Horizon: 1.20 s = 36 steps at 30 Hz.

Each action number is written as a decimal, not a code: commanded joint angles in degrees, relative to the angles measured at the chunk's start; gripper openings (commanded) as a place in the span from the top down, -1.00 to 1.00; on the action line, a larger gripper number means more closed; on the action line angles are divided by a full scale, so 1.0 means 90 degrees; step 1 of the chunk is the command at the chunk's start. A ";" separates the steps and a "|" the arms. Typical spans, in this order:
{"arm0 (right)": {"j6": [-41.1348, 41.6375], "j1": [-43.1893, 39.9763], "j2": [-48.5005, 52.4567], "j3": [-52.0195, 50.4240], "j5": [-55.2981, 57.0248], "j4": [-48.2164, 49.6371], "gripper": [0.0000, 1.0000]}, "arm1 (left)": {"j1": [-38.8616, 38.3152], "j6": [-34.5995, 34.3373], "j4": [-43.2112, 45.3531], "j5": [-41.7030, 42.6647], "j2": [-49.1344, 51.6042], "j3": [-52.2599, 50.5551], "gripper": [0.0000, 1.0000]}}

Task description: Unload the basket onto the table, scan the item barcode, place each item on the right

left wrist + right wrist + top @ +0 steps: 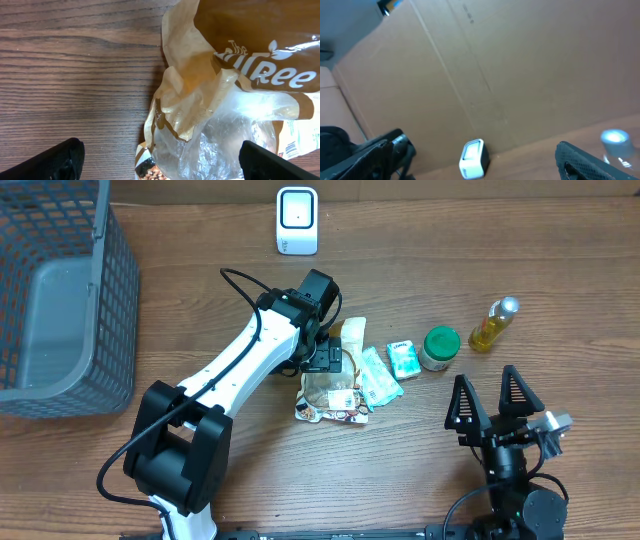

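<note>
- The white barcode scanner (297,220) stands upright at the far edge of the wooden table (200,240), its face towards the arms
- The brown snack bag (335,390) lies flat on the table, on the robot's side of the scanner and slightly to its right, well apart from it
- The left gripper (325,360) hangs right over the bag, on the scanner's near side; its fingers (55,162) are spread wide and released, holding nothing, with the bag's crumpled brown and clear film between them in the left wrist view
- Small pale packets (378,375) and a teal packet (404,358) sit against the bag's right edge, further right of the scanner
- A green-lidded jar (439,347) and a yellow bottle (494,323) stand further right again
- The right gripper (487,380) is far from the scanner, near the robot's base on the right, jaws fully apart and empty, pointing towards the scanner
- A grey mesh basket (60,300) sits well to the scanner's left
</note>
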 commanded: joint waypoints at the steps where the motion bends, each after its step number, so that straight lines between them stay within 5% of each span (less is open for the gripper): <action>1: 0.0029 -0.0158 -0.0075 -0.0070 -0.0107 -0.0323 -1.00 | 0.0000 -0.0107 0.0024 -0.0073 -0.0005 -0.0046 -1.00; 10: -0.0007 -0.0202 -0.0075 -0.0070 -0.0085 -0.2074 -1.00 | 0.0000 -0.0107 0.0024 -0.0073 -0.0005 -0.0046 -1.00; 23: -0.1209 -0.0202 -0.0075 -0.0070 -0.0107 -0.2040 -1.00 | 0.0000 -0.0107 0.0024 -0.0073 -0.0005 -0.0046 -1.00; 36: -0.1222 -0.0202 -0.0075 -0.0070 -0.0107 -0.2040 -1.00 | 0.0000 -0.0107 0.0024 -0.0073 -0.0005 -0.0046 -1.00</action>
